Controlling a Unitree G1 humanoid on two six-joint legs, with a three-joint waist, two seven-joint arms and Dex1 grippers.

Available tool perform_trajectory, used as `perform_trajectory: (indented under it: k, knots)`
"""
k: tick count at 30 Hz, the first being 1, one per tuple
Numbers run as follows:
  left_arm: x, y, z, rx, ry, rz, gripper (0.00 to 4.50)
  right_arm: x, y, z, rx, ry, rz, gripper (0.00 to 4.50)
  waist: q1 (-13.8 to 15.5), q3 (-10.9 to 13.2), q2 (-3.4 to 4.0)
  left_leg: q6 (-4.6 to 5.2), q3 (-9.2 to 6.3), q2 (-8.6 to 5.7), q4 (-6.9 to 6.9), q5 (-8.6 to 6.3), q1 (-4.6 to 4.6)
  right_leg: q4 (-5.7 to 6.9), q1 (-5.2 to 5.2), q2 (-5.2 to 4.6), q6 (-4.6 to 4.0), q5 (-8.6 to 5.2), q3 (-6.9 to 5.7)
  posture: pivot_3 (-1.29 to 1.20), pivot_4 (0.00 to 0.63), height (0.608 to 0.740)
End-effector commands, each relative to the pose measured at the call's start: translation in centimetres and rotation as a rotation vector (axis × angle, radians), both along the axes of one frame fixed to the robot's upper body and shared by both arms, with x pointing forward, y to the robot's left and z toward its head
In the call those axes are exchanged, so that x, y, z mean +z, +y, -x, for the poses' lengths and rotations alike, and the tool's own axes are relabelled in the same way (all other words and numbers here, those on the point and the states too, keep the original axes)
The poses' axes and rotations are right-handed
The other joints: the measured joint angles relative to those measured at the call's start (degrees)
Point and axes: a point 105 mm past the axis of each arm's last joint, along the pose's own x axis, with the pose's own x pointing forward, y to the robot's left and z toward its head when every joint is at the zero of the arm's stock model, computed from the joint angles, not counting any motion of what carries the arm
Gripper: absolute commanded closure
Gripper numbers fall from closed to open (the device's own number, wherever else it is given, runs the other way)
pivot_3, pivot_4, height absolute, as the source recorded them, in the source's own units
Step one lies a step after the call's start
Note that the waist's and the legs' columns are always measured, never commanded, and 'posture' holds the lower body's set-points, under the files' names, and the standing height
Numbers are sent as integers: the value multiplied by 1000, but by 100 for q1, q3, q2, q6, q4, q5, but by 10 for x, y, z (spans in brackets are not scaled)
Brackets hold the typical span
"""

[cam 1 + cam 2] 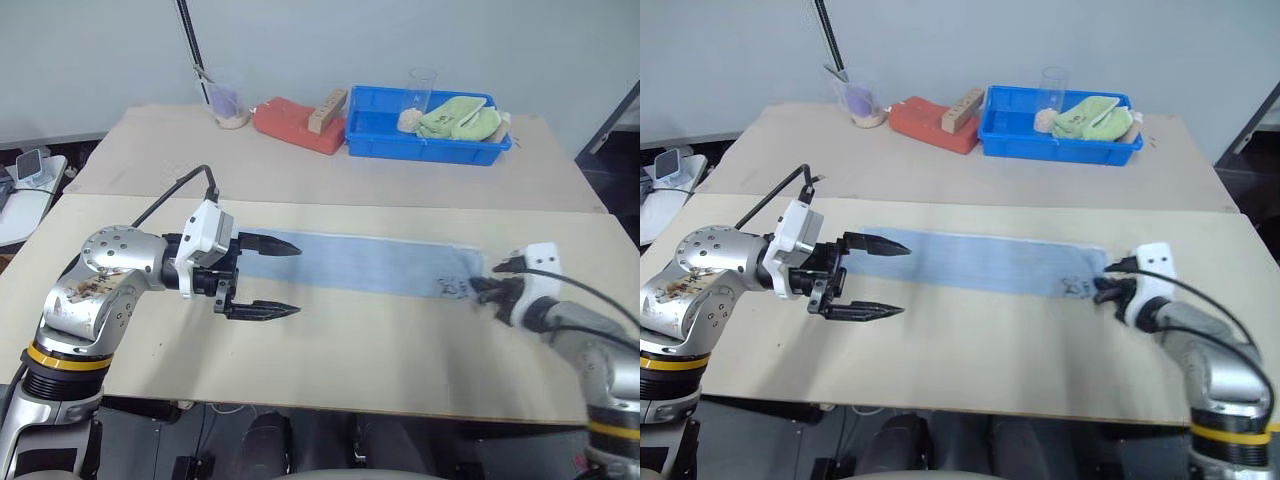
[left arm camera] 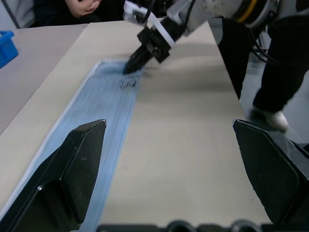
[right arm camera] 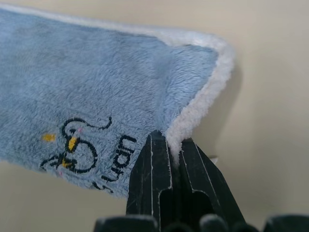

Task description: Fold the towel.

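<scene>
A: Where's the towel (image 1: 370,263)?

B: Flat along the near table (image 1: 330,350), stretched between both claws. The right gripper (image 3: 169,145) is clenched on its white-edged corner, beside an embroidered bee mark (image 3: 77,145) that the head views give as a dark smudge.

A: And the left gripper (image 1: 275,280)?

B: Released, its jaws wide over the opposite end. Its wrist view adds a seated person's hands (image 2: 82,7) beyond the right claw. Far behind sits a blue bin (image 1: 375,135) holding a lime-green cloth (image 1: 460,118).

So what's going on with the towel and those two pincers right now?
Right pincer shut on towel corner. Left pincer open, hovering at the other end. Towel flat, unfolded. Nothing in the way.
</scene>
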Motion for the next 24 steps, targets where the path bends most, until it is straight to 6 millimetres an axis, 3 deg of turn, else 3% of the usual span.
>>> perform_trajectory:
  k: [1, 4, 8, 14, 24]
  knots:
    - [8, -2, 1, -6, -36, 4, 0, 37, -9, -5, 86, -65, 29, 4484, -5, 1, -1, 0, 0, -1, -2, 0, -1, -1, 2, 1, 1, 0, 4, 0, 150, 656]
    - [9, -3, 0, -5, -39, 9, 0, 49, 7, -8, 195, -51, 31, 4484, -43, 4, -7, 0, -4, 4, -12, 0, -9, 0, 9, 11, 16, 9, 13, 0, 150, 656]
    - [10, -4, -1, 0, -42, 16, 0, 57, 51, -15, 322, -52, -10, 4484, -78, 5, -8, 1, -7, 18, -22, 0, -3, 1, 12, 52, 19, 10, 45, 0, 150, 656]
    - [11, -4, -1, 21, -49, 22, 0, 43, 117, -18, 465, -23, -63, 4484, -50, 5, -6, 0, -13, 24, -37, 0, 4, 1, 5, 102, 18, 9, 104, 0, 150, 656]
    - [8, -2, -1, 71, -50, 27, 0, 33, 160, -28, 507, -13, -143, 4484, -13, 5, -2, 0, -9, 14, -26, 0, 10, -7, -3, 96, 26, 10, 122, 0, 150, 656]
